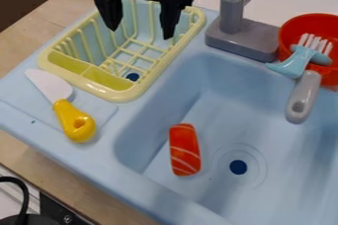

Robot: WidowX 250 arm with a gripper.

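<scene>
So the tool point(142, 24) is hanging over the yellow dish rack point(123, 95) at the top left, fingers spread wide apart with nothing between them. Down in the light blue sink point(218, 76) there's an orange-red toy salmon piece point(184, 150) with pale stripes, lying on the basin floor just left of the dark drain hole point(238, 167). A toy knife point(74, 120) with a white blade and yellow handle sits on the flat ledge left of the basin, near the rack. Over on the right, a red pot point(310, 24) with a grey handle is by the grey faucet point(232, 21), and a light blue brush point(300, 61) with white bristles rests against it.
</scene>
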